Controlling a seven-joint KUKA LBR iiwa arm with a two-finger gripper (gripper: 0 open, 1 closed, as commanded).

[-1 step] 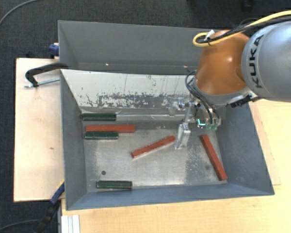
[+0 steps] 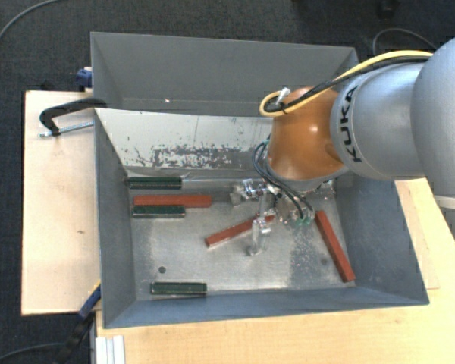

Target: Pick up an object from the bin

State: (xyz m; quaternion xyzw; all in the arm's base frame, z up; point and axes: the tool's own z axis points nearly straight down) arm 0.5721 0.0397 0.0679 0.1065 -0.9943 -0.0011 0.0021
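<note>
Down near the middle of the bin [image 2: 212, 74] floor: claw [image 2: 259, 233], sitting low on the right end of a slanted red-brown stick [image 2: 226, 236]. Can't tell from this angle whether open or clamped, too much wrist hardware in the way, so not calling it a grab. Looks like the closing-in part of the pick, going by how low it is and how squarely over that stick end.

Going outward: just right of the claw, a second red stick [image 2: 335, 247] lying along the right wall. Off to the left, a third red stick [image 2: 172, 201], with a dark green stick [image 2: 153, 182] on its far side and another green stick [image 2: 158, 211] on its near side. Then a lone green stick [image 2: 178, 287] by the near wall, well apart from the rest.

Next move, best guess: get a firm squeeze on the slanted red-brown stick, then straight up, steering clear of the second red stick. Held that close to one end, likely to droop or swivel, so worth lifting gently.
</note>
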